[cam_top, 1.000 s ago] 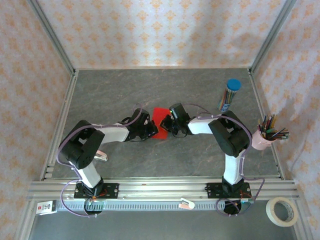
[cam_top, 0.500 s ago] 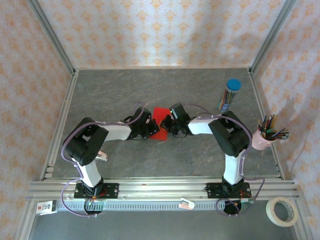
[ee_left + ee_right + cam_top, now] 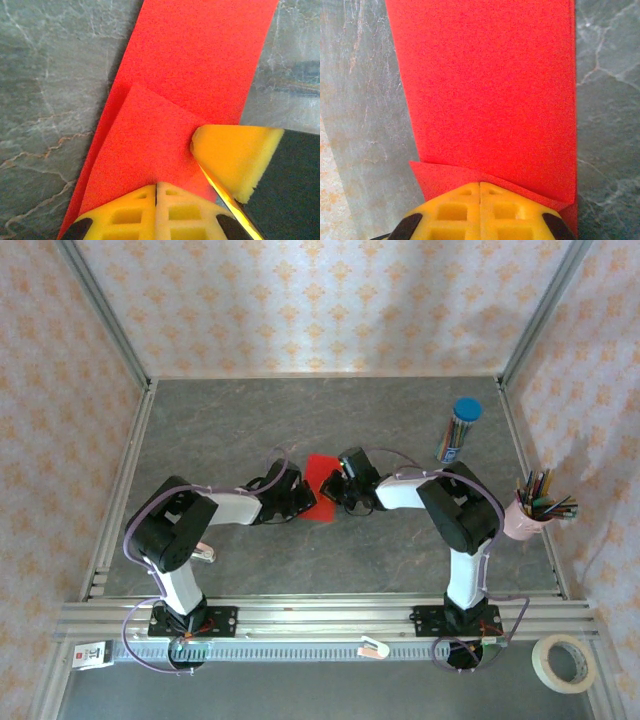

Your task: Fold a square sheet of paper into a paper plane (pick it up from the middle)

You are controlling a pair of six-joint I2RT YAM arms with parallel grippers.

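The square sheet of paper (image 3: 319, 478) lies at the table's middle, bright red and partly folded. In the left wrist view the paper (image 3: 195, 70) is a long strip with a smaller flap (image 3: 145, 145) folded over its near part. My left gripper (image 3: 156, 189) is shut, tips together on that flap. The right gripper's yellow finger (image 3: 232, 157) presses the strip beside it. In the right wrist view the paper (image 3: 485, 85) has a folded edge at its near end. My right gripper (image 3: 480, 187) is shut with its tips on that edge. Both grippers meet at the paper, left gripper (image 3: 300, 500) and right gripper (image 3: 340, 487).
A blue-capped tube of coloured pencils (image 3: 459, 430) stands at the back right. A pink cup of pencils (image 3: 530, 512) sits by the right wall. A roll of tape (image 3: 565, 663) lies outside the frame rail (image 3: 320, 615) at the near right.
The left arm's elbow has shifted slightly, and its gripper has slid a little toward the paper's near-left corner. The right arm and the paper have barely moved.
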